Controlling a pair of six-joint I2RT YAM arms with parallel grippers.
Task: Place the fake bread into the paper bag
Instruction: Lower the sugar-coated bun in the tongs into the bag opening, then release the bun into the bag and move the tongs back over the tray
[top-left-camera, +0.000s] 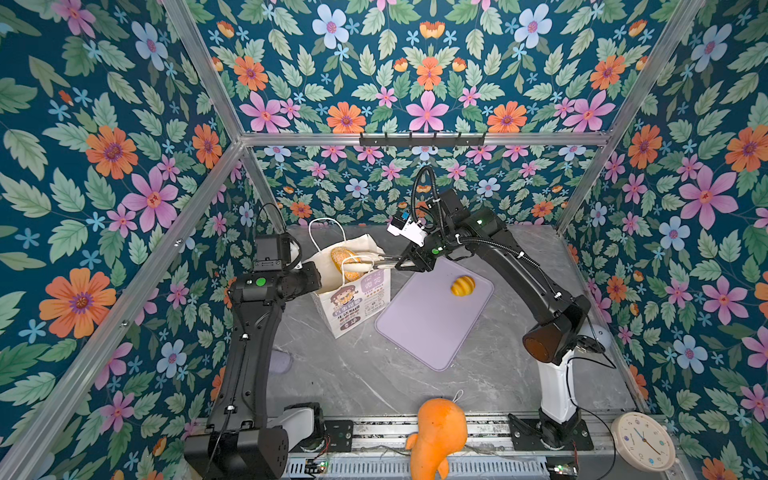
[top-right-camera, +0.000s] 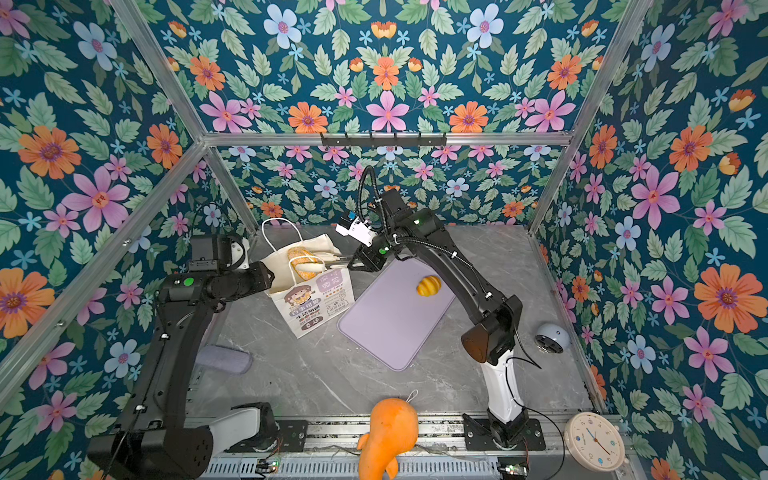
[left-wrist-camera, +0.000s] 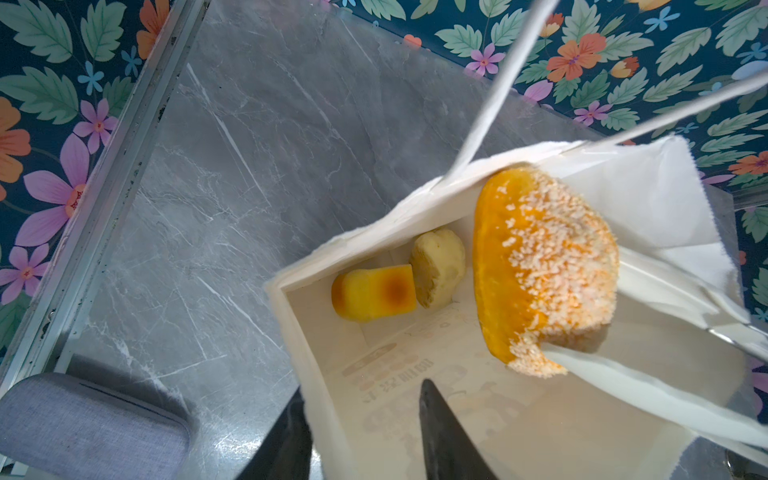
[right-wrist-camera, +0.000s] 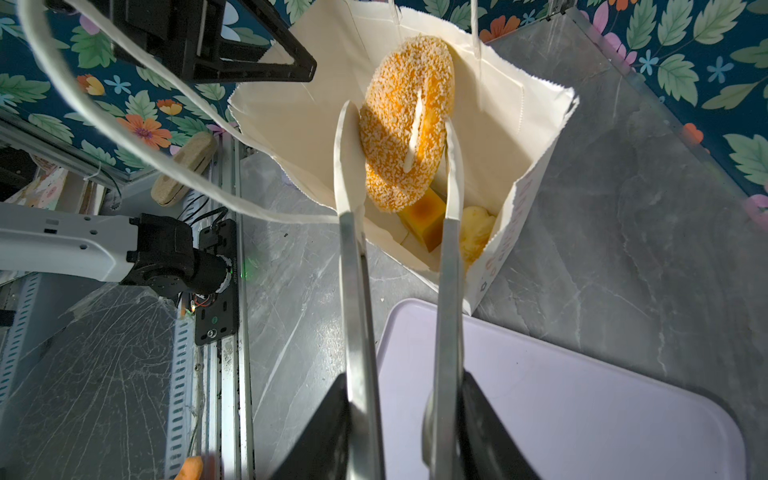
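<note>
Crumbly, speckled round bun (right-wrist-camera: 390, 124) sat between smooth metal tongs (right-wrist-camera: 357, 270) clamped in the right gripper (right-wrist-camera: 405, 382), over the open paper bag (right-wrist-camera: 291, 124); left gripper (left-wrist-camera: 362, 386) looked half-open astride its wall.

The black right gripper (right-wrist-camera: 405, 386) holds silver, white-tipped tongs (right-wrist-camera: 353, 270). Between their tips the bun (right-wrist-camera: 395, 124) is golden-orange, speckled white. Beyond them the paper bag (right-wrist-camera: 519, 124) is cream-white inside, holding a yellow loaf piece (left-wrist-camera: 374, 293) with a brown patch and a pale roll (left-wrist-camera: 438, 268). Beneath the gripper the tray (top-left-camera: 428, 316) is plain lilac. The croissant (top-left-camera: 462, 286) on it is yellow with orange ridges, and the table (top-left-camera: 353, 374) is grey, white-veined.
</note>
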